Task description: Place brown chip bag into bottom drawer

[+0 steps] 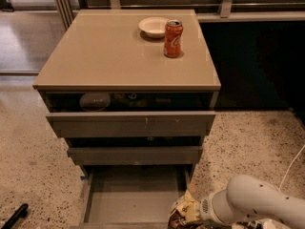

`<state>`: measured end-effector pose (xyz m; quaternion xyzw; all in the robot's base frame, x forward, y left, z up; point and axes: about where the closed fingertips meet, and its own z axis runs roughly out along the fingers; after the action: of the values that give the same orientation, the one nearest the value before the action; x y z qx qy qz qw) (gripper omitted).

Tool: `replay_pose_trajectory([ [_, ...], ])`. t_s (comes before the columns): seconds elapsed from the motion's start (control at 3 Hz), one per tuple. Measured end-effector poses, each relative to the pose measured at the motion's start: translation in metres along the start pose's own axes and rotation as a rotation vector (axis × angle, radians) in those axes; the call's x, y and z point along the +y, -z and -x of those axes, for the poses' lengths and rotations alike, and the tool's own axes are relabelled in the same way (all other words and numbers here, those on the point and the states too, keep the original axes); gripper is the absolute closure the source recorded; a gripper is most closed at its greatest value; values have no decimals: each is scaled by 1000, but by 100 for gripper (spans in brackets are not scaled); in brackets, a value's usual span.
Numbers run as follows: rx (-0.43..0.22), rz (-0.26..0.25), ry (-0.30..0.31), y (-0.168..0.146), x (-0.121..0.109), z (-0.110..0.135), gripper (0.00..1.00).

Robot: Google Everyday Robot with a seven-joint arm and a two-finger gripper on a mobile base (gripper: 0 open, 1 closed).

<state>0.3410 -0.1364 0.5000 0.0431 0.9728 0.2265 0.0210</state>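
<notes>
The brown chip bag [184,212] shows as a crumpled cream-yellow and dark-brown bundle at the bottom edge of the camera view. It hangs over the front right corner of the bottom drawer [128,199], which is pulled out with its grey floor bare. My gripper [202,213] sits at the end of the white arm [257,205], right against the bag's right side; the bag and the wrist housing hide how it holds the bag.
Two grey upper drawers [131,124] stand slightly open above the bottom one. On the cabinet top are a red soda can [173,38] and a white bowl [153,26]. Speckled floor lies on both sides, and a black object [14,216] lies at lower left.
</notes>
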Motion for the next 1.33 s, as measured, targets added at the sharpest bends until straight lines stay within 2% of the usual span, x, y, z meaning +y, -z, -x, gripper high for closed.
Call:
replay_pose_trajectory([
  [0.33, -10, -1, -22, 4, -8, -3, 100],
  [0.67, -3, 18, -40, 3, -5, -4, 100],
  [1.0, -82, 39, -85, 35, 39, 60, 100],
  [1.33, -82, 39, -85, 35, 39, 60, 100],
])
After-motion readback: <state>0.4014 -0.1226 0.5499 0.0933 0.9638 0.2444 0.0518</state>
